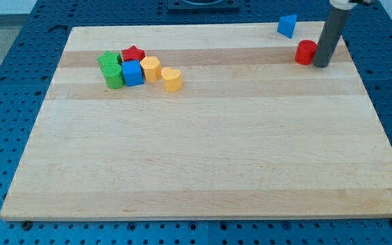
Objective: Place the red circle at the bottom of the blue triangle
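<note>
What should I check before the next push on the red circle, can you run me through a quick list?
1. My tip at the red circle: ok, on its right side in the view; contact cannot tell.
2. Red circle below the blue triangle: not ok, it sits down and to the view's right of it.
3. Path to the view's left of the red circle free of blocks: ok.
4. Room at the board's right edge: ok, though close.
5. Other blocks, such as the yellow heart, out of the way: ok, far at the view's left.
</note>
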Controlling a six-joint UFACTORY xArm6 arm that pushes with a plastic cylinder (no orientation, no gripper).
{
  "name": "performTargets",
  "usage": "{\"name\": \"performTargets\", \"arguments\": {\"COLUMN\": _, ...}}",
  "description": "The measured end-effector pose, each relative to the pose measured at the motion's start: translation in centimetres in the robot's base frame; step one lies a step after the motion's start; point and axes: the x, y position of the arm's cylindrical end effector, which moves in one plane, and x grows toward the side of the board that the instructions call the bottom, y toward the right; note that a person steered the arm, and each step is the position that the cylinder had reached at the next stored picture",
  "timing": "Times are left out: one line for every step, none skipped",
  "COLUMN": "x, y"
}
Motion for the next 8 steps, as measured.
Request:
{"name": "performTargets", "arguments": {"x": -1.9, "y": -0.2}}
{"name": "performTargets", "arguments": {"x": -2.3, "y": -0.2}}
{"name": "performTargets", "arguments": {"x": 0.0, "y": -0.1}}
{"name": "performTargets", "arguments": {"x": 1.3, "y": -1.1}}
{"name": "performTargets", "arguments": {"x": 2.0, "y": -2.4}}
{"name": "performTargets", "arguments": {"x": 0.0, "y": -2.4}}
{"name": "performTargets", "arguments": {"x": -1.5, "y": -2.4}}
{"name": "performTargets", "arguments": {"x": -2.6, "y": -2.4}}
